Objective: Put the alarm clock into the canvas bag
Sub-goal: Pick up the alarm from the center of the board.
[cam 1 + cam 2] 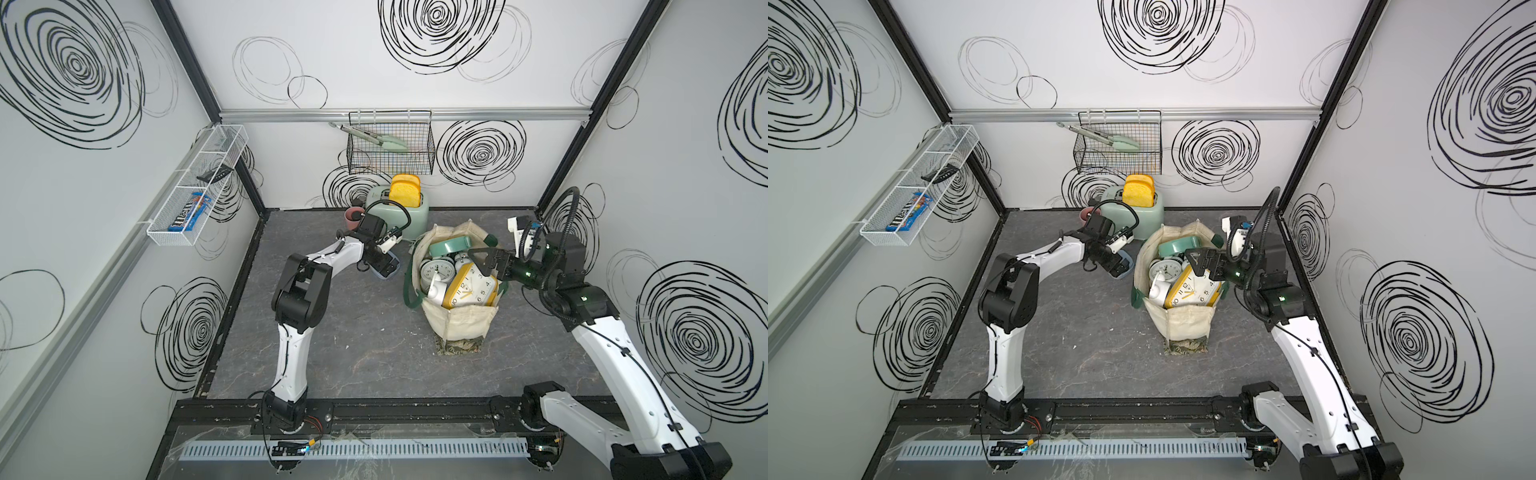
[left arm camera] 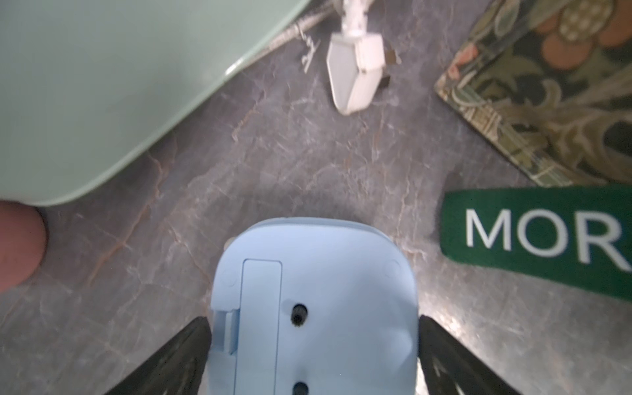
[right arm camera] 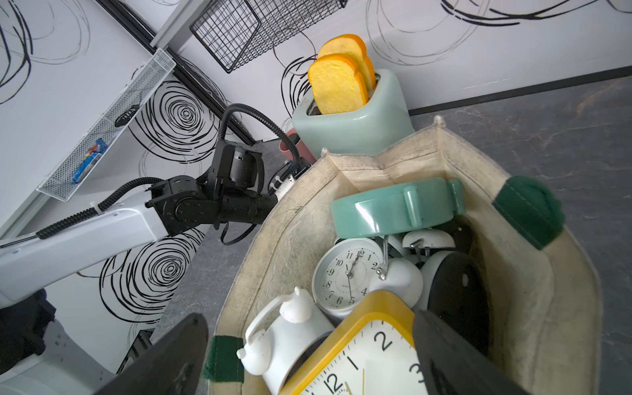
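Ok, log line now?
left gripper open astride blue alarm clock on table | right gripper open over canvas bag | clock not bagged

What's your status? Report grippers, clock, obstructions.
Left gripper open, fingers astride blue alarm clock on table. Right gripper open over canvas bag. Bag crammed with clocks; yellow clock on top.
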Controlling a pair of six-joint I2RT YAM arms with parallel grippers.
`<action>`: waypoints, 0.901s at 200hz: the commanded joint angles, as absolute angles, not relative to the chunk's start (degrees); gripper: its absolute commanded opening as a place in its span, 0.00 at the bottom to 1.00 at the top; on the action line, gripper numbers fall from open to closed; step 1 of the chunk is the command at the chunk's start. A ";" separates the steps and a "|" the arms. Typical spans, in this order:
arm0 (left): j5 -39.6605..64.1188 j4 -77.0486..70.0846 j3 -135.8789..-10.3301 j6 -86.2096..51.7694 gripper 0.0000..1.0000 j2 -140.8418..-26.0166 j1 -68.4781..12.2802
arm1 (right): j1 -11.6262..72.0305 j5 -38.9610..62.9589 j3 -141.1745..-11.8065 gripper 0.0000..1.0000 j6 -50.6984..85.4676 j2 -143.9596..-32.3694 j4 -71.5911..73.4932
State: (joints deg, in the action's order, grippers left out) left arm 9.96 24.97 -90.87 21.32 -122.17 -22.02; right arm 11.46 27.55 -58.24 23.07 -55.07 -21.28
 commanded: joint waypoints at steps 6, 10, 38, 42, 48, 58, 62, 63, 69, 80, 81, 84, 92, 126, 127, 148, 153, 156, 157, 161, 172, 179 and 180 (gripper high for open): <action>8.04 32.04 -88.15 20.24 0.96 -121.49 -22.97 | 12.47 27.14 -60.77 0.97 22.15 -54.22 -22.15; 7.91 32.49 -87.70 20.48 0.96 -121.32 -23.08 | 12.57 27.08 -60.92 0.97 22.08 -54.16 -22.16; 8.15 33.22 -85.08 20.51 0.96 -119.93 -23.40 | 13.28 26.85 -61.46 0.97 21.87 -53.99 -22.22; 8.22 33.34 -85.08 20.27 0.96 -120.03 -23.37 | 13.43 26.93 -61.51 0.97 21.88 -54.05 -22.14; 8.42 33.81 -85.31 20.25 0.96 -120.32 -23.38 | 13.65 26.90 -61.58 0.97 21.95 -54.14 -22.00; 8.44 34.31 -85.80 19.95 0.96 -121.11 -23.30 | 14.03 26.73 -61.63 0.97 21.97 -54.23 -21.90; 8.48 34.55 -86.06 19.74 0.96 -121.42 -23.30 | 14.14 26.57 -61.77 0.97 21.93 -54.21 -21.97; 8.46 34.64 -86.14 19.76 0.96 -121.53 -23.29 | 14.19 26.56 -61.78 0.97 21.95 -54.22 -21.97; 8.36 35.24 -86.75 19.61 0.96 -122.20 -23.25 | 14.24 26.46 -61.81 0.97 21.97 -54.22 -21.85; 8.85 35.85 -87.56 19.35 0.96 -123.15 -23.28 | 14.45 26.33 -62.06 0.97 21.97 -54.12 -22.06; 8.86 35.85 -87.60 19.30 0.96 -123.18 -23.20 | 14.47 26.30 -62.06 0.97 21.97 -54.09 -22.11; 9.03 35.81 -87.69 19.19 0.96 -123.28 -23.19 | 14.47 26.24 -62.12 0.97 21.88 -54.12 -22.19; 9.46 35.94 -87.95 19.10 0.96 -123.78 -23.20 | 14.48 26.05 -62.37 0.97 21.68 -54.07 -22.47; 9.23 37.22 -89.18 19.18 0.96 -125.60 -23.28 | 14.50 25.82 -62.42 0.97 21.58 -54.05 -22.42; 9.23 37.25 -89.19 19.21 0.96 -125.68 -23.29 | 14.50 25.78 -62.46 0.97 21.60 -54.05 -22.41; 9.96 37.48 -89.61 19.17 0.96 -126.11 -23.25 | 14.55 25.91 -62.17 0.97 21.71 -54.04 -21.87; 9.84 37.74 -89.72 19.03 0.96 -126.07 -23.30 | 14.57 25.93 -62.18 0.97 21.71 -54.00 -21.79; 9.95 37.79 -89.73 18.99 0.96 -126.01 -23.37 | 14.55 25.95 -62.20 0.97 21.71 -54.04 -21.76; 9.99 37.79 -89.74 19.03 0.96 -125.93 -23.37 | 14.57 25.98 -62.17 0.97 21.71 -54.04 -21.74; 10.24 37.75 -89.62 19.16 0.96 -125.81 -23.30 | 14.57 26.02 -62.17 0.97 21.71 -54.05 -21.77; 10.47 37.18 -89.06 19.25 0.96 -125.35 -23.44 | 14.55 25.96 -62.31 0.97 21.62 -54.01 -21.84; 10.51 37.32 -89.10 19.33 0.96 -125.57 -23.45 | 14.52 25.84 -62.20 0.97 21.49 -53.89 -21.91; 10.49 37.38 -89.11 19.34 0.96 -125.63 -23.46 | 14.55 25.80 -62.17 0.97 21.47 -53.88 -21.94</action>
State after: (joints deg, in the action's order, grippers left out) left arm 8.56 30.39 -90.98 20.25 -121.58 -23.14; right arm 14.31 26.24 -60.71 22.39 -54.76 -22.26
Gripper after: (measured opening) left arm 0.962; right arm 0.975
